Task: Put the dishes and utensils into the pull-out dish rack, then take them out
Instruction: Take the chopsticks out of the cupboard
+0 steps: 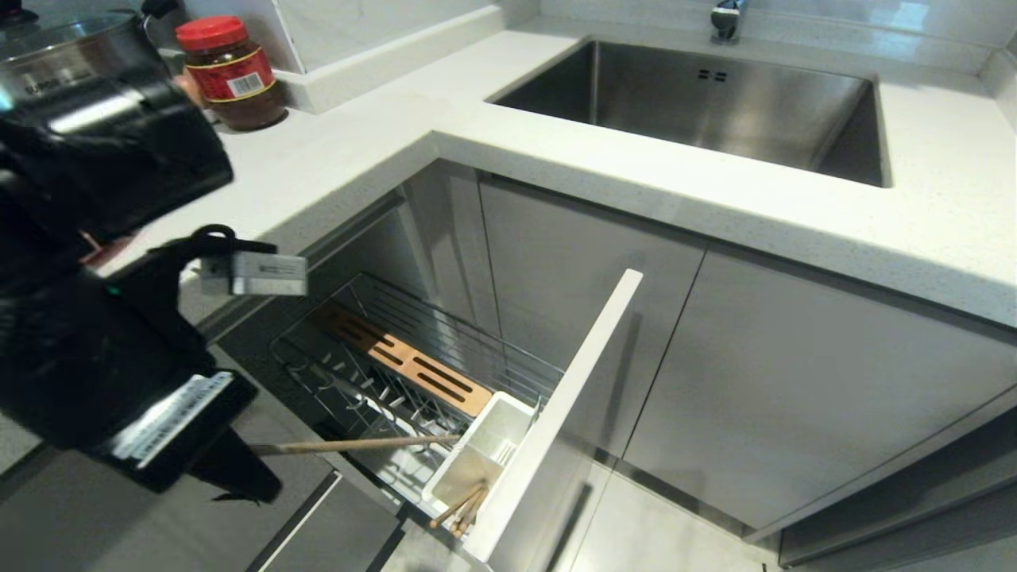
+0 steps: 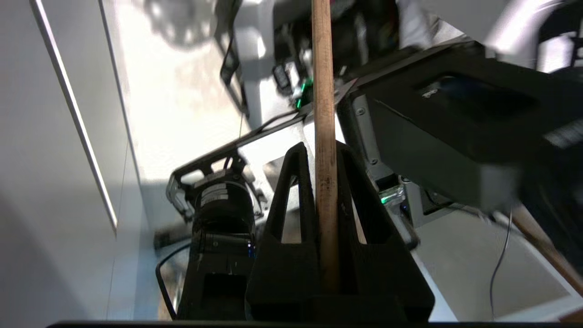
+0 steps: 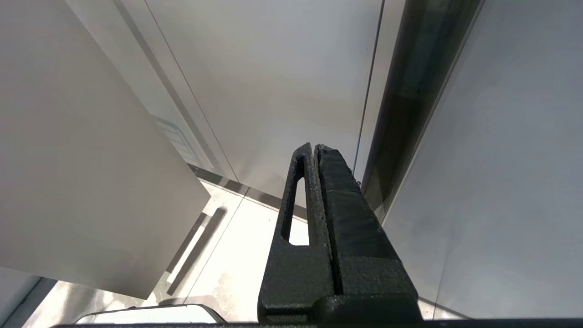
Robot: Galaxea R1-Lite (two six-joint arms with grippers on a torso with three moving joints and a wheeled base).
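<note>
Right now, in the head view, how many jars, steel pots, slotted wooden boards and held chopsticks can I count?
jar: 1
steel pot: 1
slotted wooden board: 1
chopstick in the left gripper: 1
Total: 4

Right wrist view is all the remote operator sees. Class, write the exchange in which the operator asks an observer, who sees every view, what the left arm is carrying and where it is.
Operator: Is the left gripper holding anything?
Observer: Yes. The left gripper is shut on a light wooden chopstick.
Operator: Where is that chopstick relative to the rack?
Observer: It lies nearly level above the chrome wire pull-out dish rack, with its tip by the white plastic utensil cup.
</note>
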